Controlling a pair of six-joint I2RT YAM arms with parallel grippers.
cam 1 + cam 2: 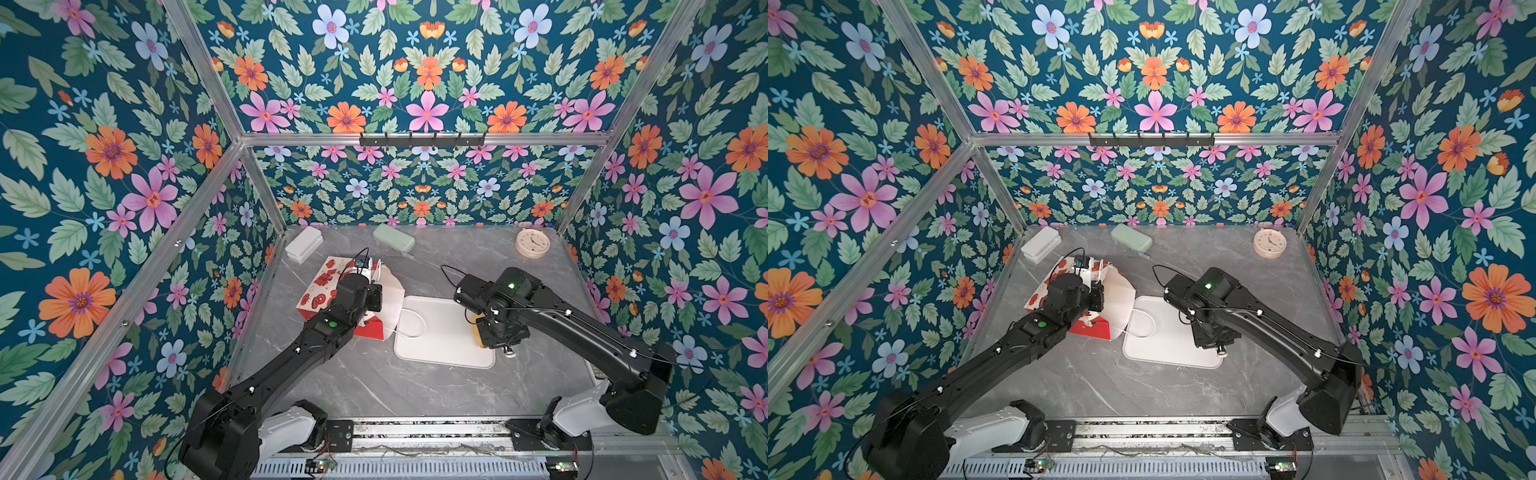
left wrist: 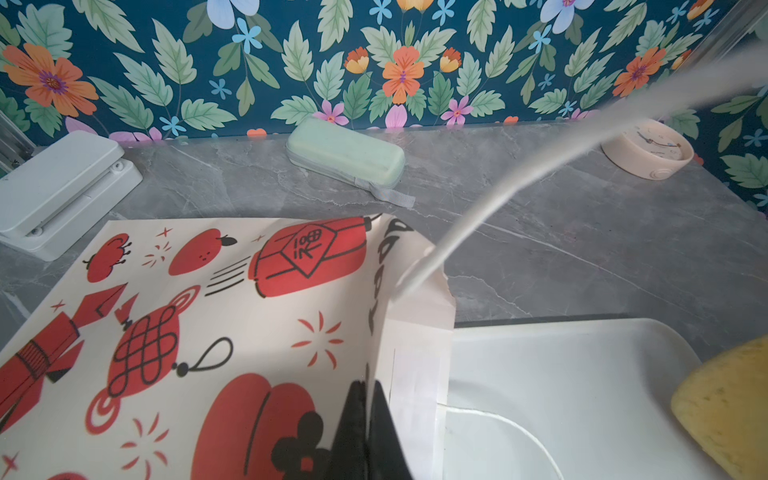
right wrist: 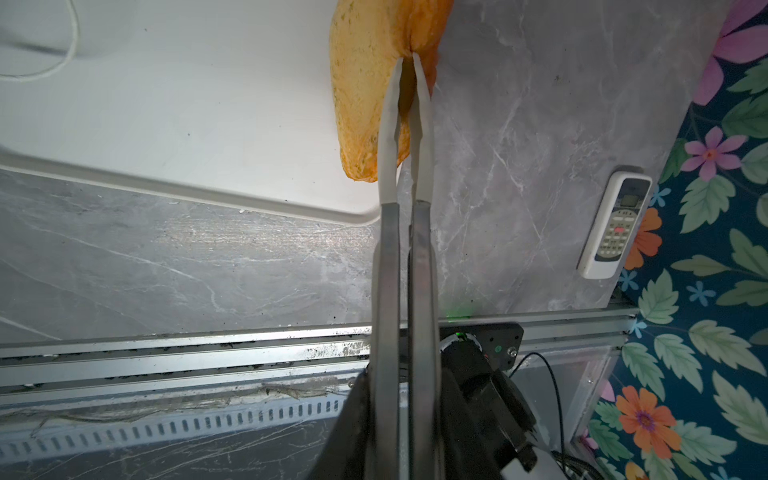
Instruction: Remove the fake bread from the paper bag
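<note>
The paper bag (image 1: 324, 286) (image 1: 1054, 274), white with red prints, lies on its side left of a white tray, its mouth toward the tray. My left gripper (image 2: 368, 386) is shut on the bag's upper rim (image 2: 415, 316), with the paper pinched between the black fingers. One white cord handle (image 1: 411, 328) rests on the tray. My right gripper (image 3: 407, 58) is shut on one piece of fake bread (image 3: 361, 83), golden-yellow with an orange side, at the tray's right edge. That bread also shows in a top view (image 1: 478, 332) and the left wrist view (image 2: 731, 407). The bag's inside is hidden.
The flat white tray (image 1: 440, 336) (image 3: 166, 104) lies mid-table. Along the back stand a white box (image 1: 304, 244), a pale green case (image 1: 393, 237) and a round clock (image 1: 532, 243). A white remote control (image 3: 615, 224) lies by the right wall.
</note>
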